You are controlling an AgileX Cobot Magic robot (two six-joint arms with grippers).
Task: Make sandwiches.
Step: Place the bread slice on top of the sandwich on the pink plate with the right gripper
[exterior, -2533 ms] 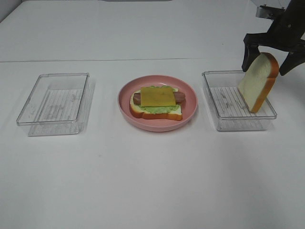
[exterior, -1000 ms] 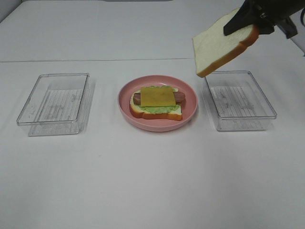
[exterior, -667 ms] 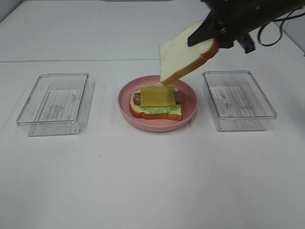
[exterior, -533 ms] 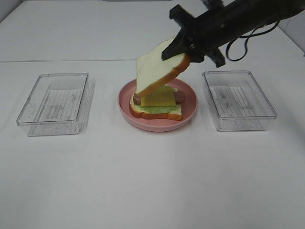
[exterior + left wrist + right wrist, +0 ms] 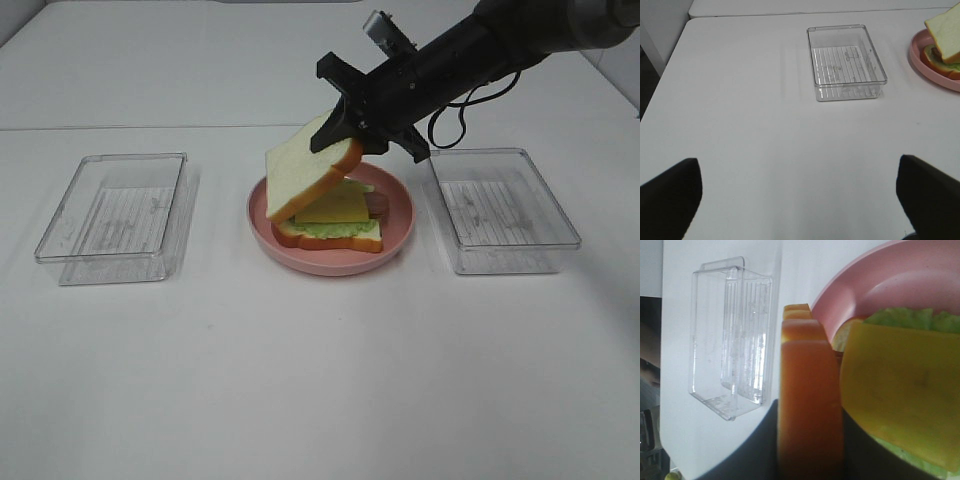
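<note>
My right gripper point(image 5: 352, 135) is shut on a white bread slice point(image 5: 310, 180) with orange-brown crust, held tilted low over the open sandwich. The open sandwich is a bread base point(image 5: 330, 237) with green lettuce point(image 5: 335, 227), a reddish-brown strip and a yellow cheese square point(image 5: 338, 207), lying on the pink plate point(image 5: 330, 264). In the right wrist view the slice's crust point(image 5: 810, 410) sits between the dark fingers, beside the cheese point(image 5: 900, 390) and lettuce point(image 5: 905, 320). My left gripper point(image 5: 797, 167) is open and empty over bare table, far from the plate point(image 5: 935, 67).
A clear plastic tray point(image 5: 115, 215) stands left of the plate and another tray point(image 5: 500, 210) right of it, both holding nothing. The left tray also shows in the left wrist view point(image 5: 847, 62) and the right wrist view point(image 5: 730, 340).
My right gripper lifted the bread slice out of the right tray, carried it left and lowered it over the sandwich on the plate. The slice now tilts just above the cheese.
</note>
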